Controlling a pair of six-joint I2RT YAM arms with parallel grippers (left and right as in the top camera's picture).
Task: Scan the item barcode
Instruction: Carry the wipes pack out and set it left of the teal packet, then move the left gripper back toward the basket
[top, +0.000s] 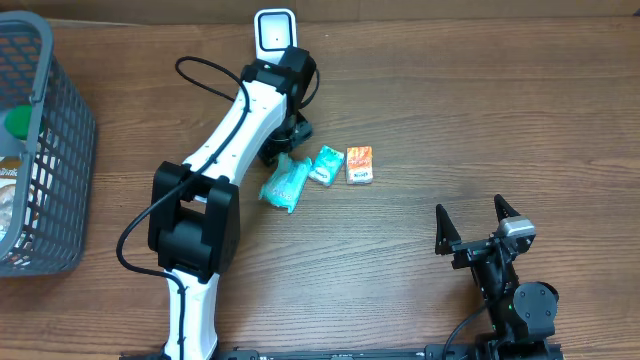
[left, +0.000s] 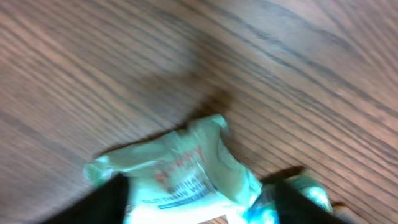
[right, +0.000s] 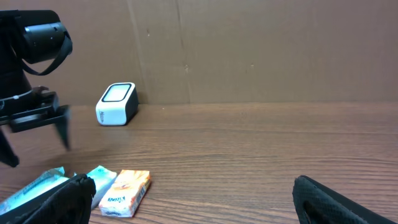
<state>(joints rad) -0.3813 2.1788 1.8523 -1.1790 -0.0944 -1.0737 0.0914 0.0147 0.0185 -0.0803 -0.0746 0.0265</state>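
**A:** What is the overhead view showing?

**B:** The left pincer (top: 283, 148) is hanging just above the teal packet (top: 285, 185). The packet is lying on the tabletop (top: 450, 110) beside a smaller teal packet (top: 325, 163) and an orange packet (top: 360, 165). The white barcode scanner (top: 275, 30) is sitting well apart from them, at the far edge. The right pincer (top: 478, 215) is waiting near its base, spread wide and empty.

**A:** And the left wrist view?

**B:** It is blurring badly, but dark fingers (left: 106, 202) are showing on either side of the crumpled packet, spread and pinching nothing.

**A:** Is the right wrist view agreeing?

**B:** Yes, the left fingers are standing apart over the packets there too.

**A:** What is worrying you?

**B:** I'm thinking the soft film could slip or bunch up under a grip and fold the barcode out of sight. Closing fingers could also catch the smaller packet, since it is lying so close. And lying this far from the scanner, the packet is presenting no code to read.
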